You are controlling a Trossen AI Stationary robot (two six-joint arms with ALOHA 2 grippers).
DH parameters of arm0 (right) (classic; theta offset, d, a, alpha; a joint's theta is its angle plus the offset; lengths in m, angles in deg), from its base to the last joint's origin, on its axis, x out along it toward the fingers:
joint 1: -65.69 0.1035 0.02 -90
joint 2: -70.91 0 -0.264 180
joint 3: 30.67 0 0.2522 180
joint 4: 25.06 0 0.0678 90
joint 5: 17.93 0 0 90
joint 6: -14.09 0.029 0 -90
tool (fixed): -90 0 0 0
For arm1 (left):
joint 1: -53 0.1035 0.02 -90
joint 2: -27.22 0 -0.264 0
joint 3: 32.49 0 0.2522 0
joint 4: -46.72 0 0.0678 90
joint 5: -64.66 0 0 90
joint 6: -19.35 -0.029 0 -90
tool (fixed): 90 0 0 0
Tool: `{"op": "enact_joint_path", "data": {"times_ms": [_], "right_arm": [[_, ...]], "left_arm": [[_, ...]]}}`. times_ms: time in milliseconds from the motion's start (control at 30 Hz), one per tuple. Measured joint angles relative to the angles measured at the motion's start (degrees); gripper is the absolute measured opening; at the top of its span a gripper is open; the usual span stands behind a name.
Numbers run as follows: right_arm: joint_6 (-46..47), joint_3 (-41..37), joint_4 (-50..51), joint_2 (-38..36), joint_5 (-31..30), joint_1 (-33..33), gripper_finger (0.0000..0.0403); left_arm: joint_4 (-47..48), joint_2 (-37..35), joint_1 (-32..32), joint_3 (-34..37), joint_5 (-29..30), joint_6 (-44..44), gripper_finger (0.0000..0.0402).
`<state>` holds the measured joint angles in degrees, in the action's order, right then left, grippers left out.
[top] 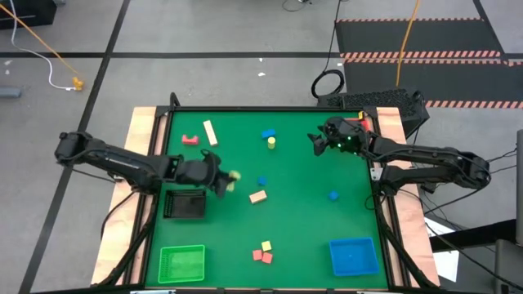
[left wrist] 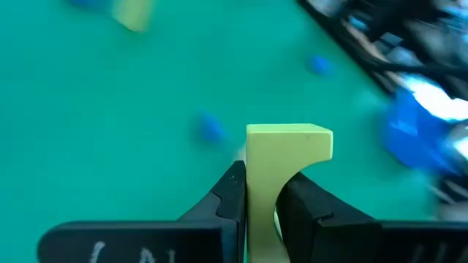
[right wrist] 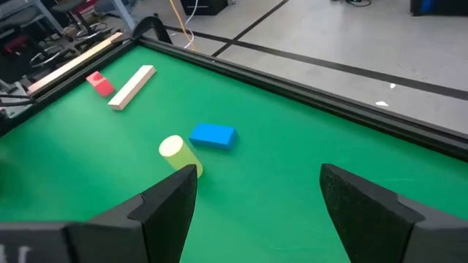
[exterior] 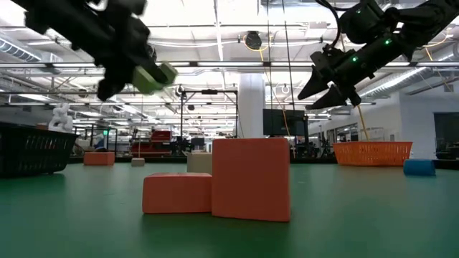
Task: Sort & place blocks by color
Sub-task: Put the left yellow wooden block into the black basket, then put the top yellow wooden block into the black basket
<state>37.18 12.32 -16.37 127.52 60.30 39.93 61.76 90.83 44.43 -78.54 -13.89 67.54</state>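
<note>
We see the left gripper (top: 227, 181) clamped on a yellow block (left wrist: 281, 168), an L-shaped piece pinched between both fingers (left wrist: 228, 193) with its wider top jutting past the tips. In the low view it hangs lifted well above the table (top: 302, 220), over the left-centre part of the green surface, just beside the black bin (top: 185, 203). The left arm reaches in from the left edge, stretched nearly level toward the middle.

The right gripper (top: 315, 140) hovers raised near the far right corner, its fingers (right wrist: 164, 208) spread wide with nothing between them. Its arm comes in from the right edge, pointing toward a yellow cylinder (right wrist: 178, 154) and a blue block (right wrist: 213, 135) that lie close together near the far edge.

Near the far left we find a red block (top: 190, 139) beside a tan bar (top: 210, 132). A small blue cube (top: 261, 180) and a tan block (top: 258, 196) sit mid-table, another blue cube (top: 333, 195) toward the right edge. By the near edge, two red blocks (top: 262, 256) and a small yellow one (top: 266, 245) cluster between the green tray (top: 181, 263) at the near left corner and the blue tray (top: 354, 256) at the near right. The middle of the table between both grippers lies mostly bare.
</note>
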Motion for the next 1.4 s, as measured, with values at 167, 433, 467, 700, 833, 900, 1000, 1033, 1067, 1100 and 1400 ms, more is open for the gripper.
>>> {"op": "enact_joint_path", "data": {"times_ms": [167, 433, 467, 700, 833, 900, 1000, 1033, 1067, 1100, 1400], "right_arm": [[-0.20, 0.00, 0.11, 0.12, 0.00, 0.00, 0.0281], [-0.24, 0.00, -0.45, 0.12, -0.02, 0.00, 0.0281], [-0.24, 0.00, -0.54, 0.12, -0.02, 0.00, 0.0281], [-0.24, 0.00, -0.55, 0.12, -0.04, 0.00, 0.0281], [-0.22, 0.00, -0.55, 0.12, -0.04, 0.00, 0.0281], [-0.22, 0.00, -0.53, 0.12, -0.04, 0.00, 0.0281], [-0.22, 0.00, -0.48, 0.12, -0.05, 0.00, 0.0281], [-0.22, 0.00, -0.48, 0.12, -0.04, 0.00, 0.0281], [-0.32, 0.00, -0.48, 0.12, -0.04, 0.00, 0.0281], [-0.61, 0.00, -0.48, 0.12, -0.04, 0.00, 0.0281], [-4.34, 0.00, -2.56, 0.19, 0.10, 3.35, 0.0281]], "left_arm": [[0.26, -4.09, -7.51, 0.00, -8.10, 7.47, 0.0050], [17.51, -11.66, -16.60, -0.07, -10.60, 32.77, 0.0050], [20.56, -12.41, -17.69, -0.07, -10.78, 36.07, 0.0050], [43.19, -14.71, -23.25, -0.07, -14.42, 53.06, 0.0050], [50.23, -14.16, -23.79, -0.06, -14.21, 55.90, 0.0050], [51.91, -13.72, -23.75, -0.04, -14.06, 55.97, 0.0057], [53.36, -13.24, -23.72, -0.04, -14.00, 56.02, 0.0093], [53.52, -13.22, -23.72, -0.04, -13.98, 56.10, 0.0107], [53.83, -13.26, -23.72, -0.04, -13.96, 56.48, 0.0119], [54.26, -13.27, -23.72, -0.04, -13.93, 57.08, 0.0130], [53.90, -13.86, -23.72, -0.48, -13.08, 58.23, 0.0165]]}}
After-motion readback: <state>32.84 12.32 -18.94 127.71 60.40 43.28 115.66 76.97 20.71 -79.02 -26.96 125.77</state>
